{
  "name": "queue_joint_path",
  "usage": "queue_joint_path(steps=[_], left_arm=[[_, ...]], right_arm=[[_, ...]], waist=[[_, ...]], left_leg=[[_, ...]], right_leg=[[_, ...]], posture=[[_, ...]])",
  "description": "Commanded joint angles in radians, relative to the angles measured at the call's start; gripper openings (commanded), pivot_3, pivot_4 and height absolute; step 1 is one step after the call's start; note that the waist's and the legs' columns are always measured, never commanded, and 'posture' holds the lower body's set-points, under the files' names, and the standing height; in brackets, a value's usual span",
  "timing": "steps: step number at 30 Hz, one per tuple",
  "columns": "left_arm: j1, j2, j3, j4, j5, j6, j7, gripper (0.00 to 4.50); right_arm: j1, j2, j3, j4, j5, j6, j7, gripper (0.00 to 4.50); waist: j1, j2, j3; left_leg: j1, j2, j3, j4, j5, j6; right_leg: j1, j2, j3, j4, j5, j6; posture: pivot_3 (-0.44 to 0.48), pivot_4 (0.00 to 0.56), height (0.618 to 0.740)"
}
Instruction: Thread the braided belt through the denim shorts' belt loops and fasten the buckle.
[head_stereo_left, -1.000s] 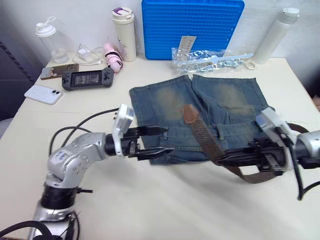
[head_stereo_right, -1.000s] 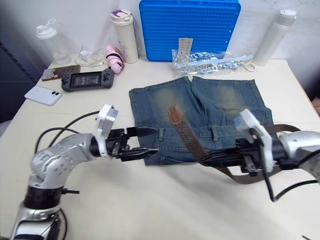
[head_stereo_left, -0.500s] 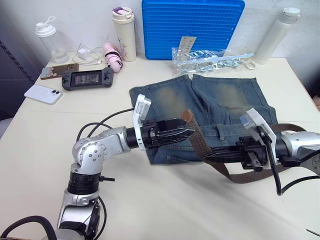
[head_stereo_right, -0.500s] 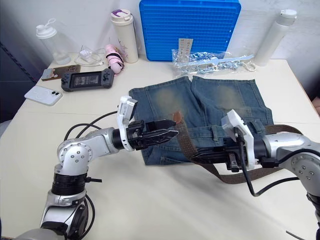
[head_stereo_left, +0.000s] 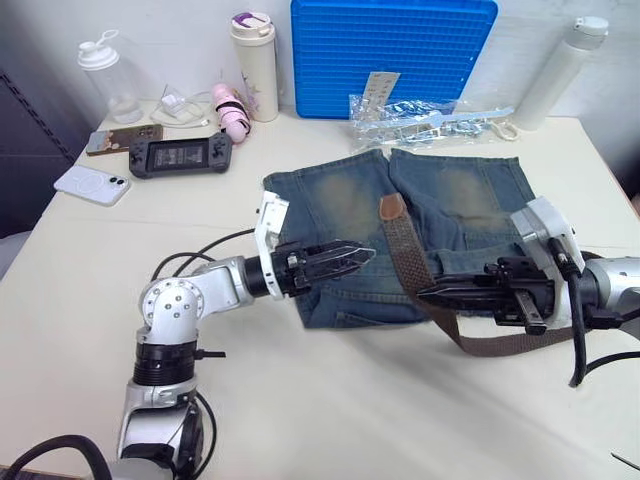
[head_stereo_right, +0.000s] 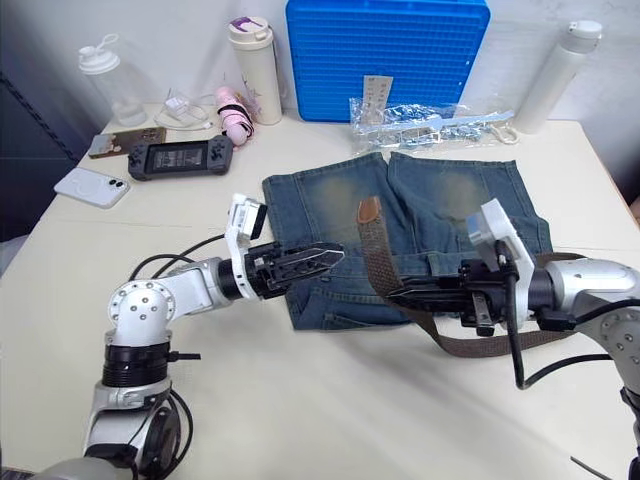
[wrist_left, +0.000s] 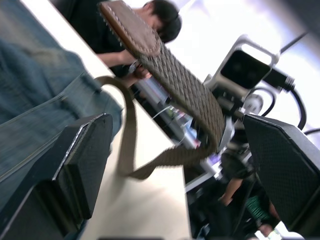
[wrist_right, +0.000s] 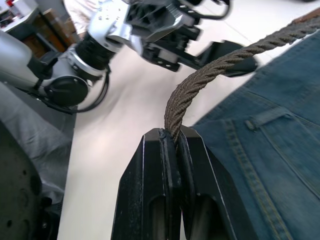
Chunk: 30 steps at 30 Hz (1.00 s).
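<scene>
The denim shorts (head_stereo_left: 345, 205) lie flat mid-table, waistband toward me. The braided belt (head_stereo_left: 405, 250) rises across them, its reddish leather tip (head_stereo_left: 391, 207) up over the shorts, and the rest trails in a loop on the table (head_stereo_left: 500, 345) to the right. My right gripper (head_stereo_left: 422, 293) is shut on the belt at the waistband, and its fingers (wrist_right: 150, 195) pinch the braid. My left gripper (head_stereo_left: 366, 256) hovers open over the shorts' left half, pointing at the belt, apart from it. One belt loop (wrist_right: 265, 120) shows beside the right gripper. The buckle is hidden.
At the back stand a blue mat (head_stereo_left: 393, 55), a cream tumbler (head_stereo_left: 254, 65), a clear bottle (head_stereo_left: 108, 75) and a white bottle (head_stereo_left: 558, 70). A plastic bag (head_stereo_left: 425, 112) lies behind the shorts. A game console (head_stereo_left: 180, 155) and a white phone (head_stereo_left: 92, 184) lie at the left.
My left gripper has swung right over the shorts toward the belt, then eased back a little. The belt's tip now stands higher and farther over the shorts. My right gripper keeps its hold.
</scene>
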Motion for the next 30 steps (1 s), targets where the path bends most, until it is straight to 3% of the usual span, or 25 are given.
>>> queue_joint_path(steps=[1,7,11,17,20,26,27,30], left_arm=[[-0.043,-0.039,0.018,0.023,-0.047,-0.01,0.03,4.5],[-0.084,-0.095,0.045,0.104,-0.087,-0.007,0.066,4.5],[-0.121,-0.125,0.08,0.135,-0.153,-0.008,0.075,3.24],[-0.142,-0.116,0.029,0.13,-0.165,0.035,0.002,0.26],[-0.149,-0.096,0.007,0.127,-0.156,0.058,-0.035,0.05],[-0.175,-0.032,0.026,0.187,-0.115,0.058,-0.048,0.0],[-0.181,-0.028,0.03,0.203,-0.105,0.051,-0.037,0.0],[-0.227,-0.063,0.086,0.327,-0.058,-0.016,0.11,0.0]], right_arm=[[-0.019,0.004,-0.028,-0.04,0.042,-0.004,-0.003,0.01],[-0.028,-0.001,-0.029,-0.049,0.066,0.001,-0.015,0.01],[-0.019,-0.003,-0.022,-0.056,0.059,-0.003,-0.02,0.0],[0.008,-0.001,-0.018,-0.062,-0.008,-0.042,-0.028,0.0],[0.016,-0.009,-0.035,-0.036,-0.027,-0.032,-0.057,0.0],[0.071,-0.05,-0.135,0.082,-0.145,-0.082,-0.065,2.33],[0.08,-0.047,-0.154,0.103,-0.175,-0.107,-0.071,2.89],[0.058,0.035,-0.278,0.136,-0.17,-0.121,-0.24,4.27]], waist=[[0.0,0.0,0.0],[-0.001,0.0,0.0],[-0.001,0.0,0.0],[0.0,0.0,0.0],[0.0,0.0,0.0],[0.0,0.0,0.0],[0.0,0.0,0.0],[0.002,0.0,0.0]], left_leg=[[0.0,0.0,0.0,0.001,0.0,0.0],[0.0,0.0,0.0,0.001,-0.001,0.0],[0.0,0.0,0.0,0.002,-0.001,0.0],[-0.001,0.0,0.001,0.002,-0.001,0.0],[0.0,0.0,0.001,0.002,-0.001,0.0],[-0.001,0.0,0.001,0.002,-0.001,0.0],[-0.001,0.0,0.001,0.002,-0.001,0.0],[-0.001,0.0,0.001,0.002,-0.001,0.001]], right_leg=[[0.0,0.0,0.0,0.0,0.0,0.0],[0.0,0.0,0.0,0.0,0.0,0.001],[0.0,0.0,0.0,0.0,0.0,0.001],[0.0,0.0,0.0,0.0,0.0,0.001],[0.0,0.0,0.0,0.0,0.0,0.001],[0.0,0.0,0.0,0.0,0.0,0.001],[0.0,0.001,0.0,0.0,0.0,0.001],[0.0,0.001,0.0,0.0,0.0,0.001]], posture=[[0.0,0.15,0.689],[0.0,0.15,0.689],[0.0,0.15,0.689],[0.0,0.15,0.689],[0.0,0.15,0.689],[0.0,0.15,0.689],[0.0,0.15,0.689],[0.0,0.15,0.689]])
